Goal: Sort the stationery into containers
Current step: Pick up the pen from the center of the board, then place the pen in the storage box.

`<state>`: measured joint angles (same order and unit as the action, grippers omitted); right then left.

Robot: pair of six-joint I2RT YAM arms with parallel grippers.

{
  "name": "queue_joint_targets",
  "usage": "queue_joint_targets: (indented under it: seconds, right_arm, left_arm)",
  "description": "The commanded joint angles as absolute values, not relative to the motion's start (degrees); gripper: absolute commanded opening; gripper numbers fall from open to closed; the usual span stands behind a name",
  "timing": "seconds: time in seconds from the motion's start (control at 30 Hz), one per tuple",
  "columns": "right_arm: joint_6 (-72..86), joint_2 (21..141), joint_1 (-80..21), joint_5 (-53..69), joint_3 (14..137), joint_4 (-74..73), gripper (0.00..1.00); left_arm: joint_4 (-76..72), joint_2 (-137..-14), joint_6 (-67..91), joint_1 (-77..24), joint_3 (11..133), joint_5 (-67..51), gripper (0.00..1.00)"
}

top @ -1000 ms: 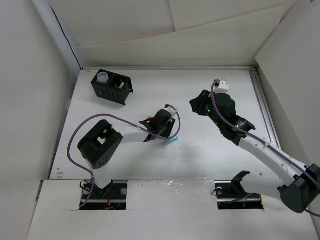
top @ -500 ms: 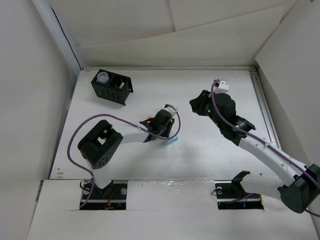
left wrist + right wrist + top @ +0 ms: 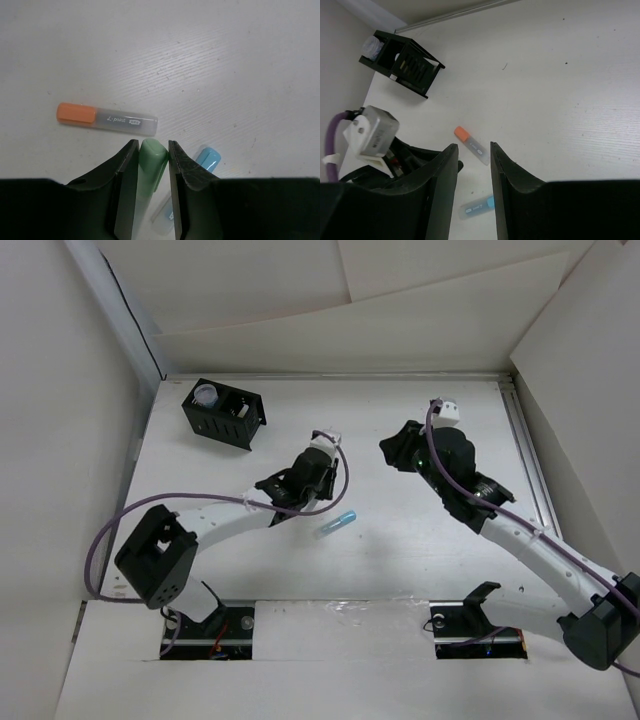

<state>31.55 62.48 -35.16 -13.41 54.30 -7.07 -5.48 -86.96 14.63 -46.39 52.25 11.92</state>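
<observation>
Now lifted: green pen (image 3: 150, 167)
Left end effector (image 3: 151, 145) clamps it off the counter (image 3: 225, 60) (blue pen (image 3: 207, 157) left behind); right end effector (image 3: 472, 145) gapes empty.

**One legible mark: "L-point" on the orange pen**

Through my left wrist camera, the orange highlighter (image 3: 106, 119) lying on the surface shows "L-point" in pale letters on its clear barrel, at 3 o'clock from the orange cap. A small white tag sits just past that word, but its print is too fine to read. The blue highlighter (image 3: 478, 206) also carries barrel print, which I cannot read either.
</observation>
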Motion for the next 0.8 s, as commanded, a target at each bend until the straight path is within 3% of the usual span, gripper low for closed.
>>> queue_joint_targets:
  seconds: [0.0, 0.37, 0.77]
  right_arm:
    - [31.82, 61.08, -34.72, -12.74, 54.05, -5.19, 0.38]
    - [31.82, 60.56, -34.72, -12.74, 54.05, -5.19, 0.39]
    - [31.82, 60.56, -34.19, -12.22, 54.05, -5.19, 0.39]
  left_arm:
    - [-4.13, -82.19, 17.31, -46.32, 54.05, 16.07, 0.00]
    - [-2.99, -76.91, 20.92, -44.92, 55.80, 24.34, 0.00]
    - [-17.75, -75.14, 26.81, -22.95, 63.27, 20.74, 0.00]
